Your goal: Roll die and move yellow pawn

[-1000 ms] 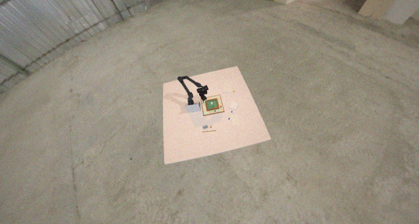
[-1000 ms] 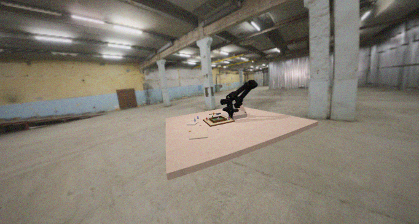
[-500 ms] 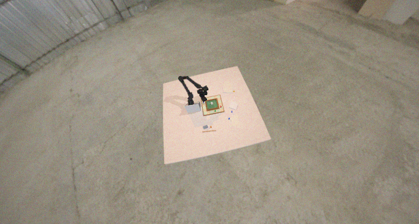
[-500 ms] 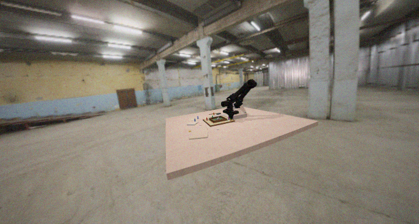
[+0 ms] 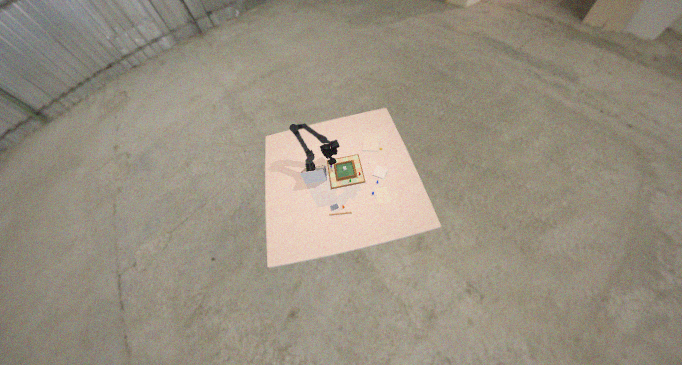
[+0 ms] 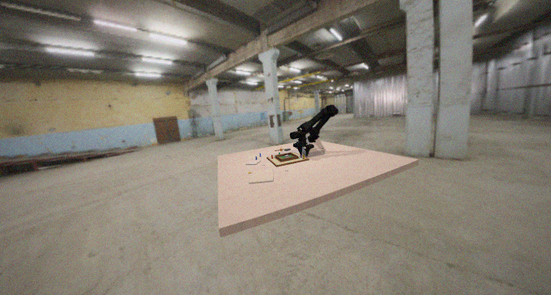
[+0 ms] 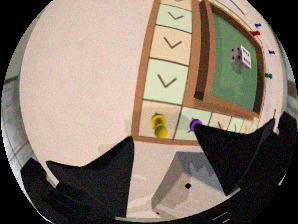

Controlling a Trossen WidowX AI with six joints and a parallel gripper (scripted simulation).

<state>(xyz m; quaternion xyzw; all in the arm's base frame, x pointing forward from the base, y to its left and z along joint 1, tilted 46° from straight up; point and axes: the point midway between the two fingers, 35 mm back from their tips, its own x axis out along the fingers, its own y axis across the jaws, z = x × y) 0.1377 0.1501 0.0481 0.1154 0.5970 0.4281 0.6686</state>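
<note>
Yellow pawn stands on a corner square, likely put there to end its move. The tool is wide open, though not all the way, and holds nothing, maybe to let the pawn go. The pawn is between its spread tips, left of the purple pawn. The die sits in the tray.

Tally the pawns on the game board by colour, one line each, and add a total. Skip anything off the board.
Yellow pawn: 1
Purple pawn: 1
Red pawn: 1
Green pawn: 1
Total: 4
</note>
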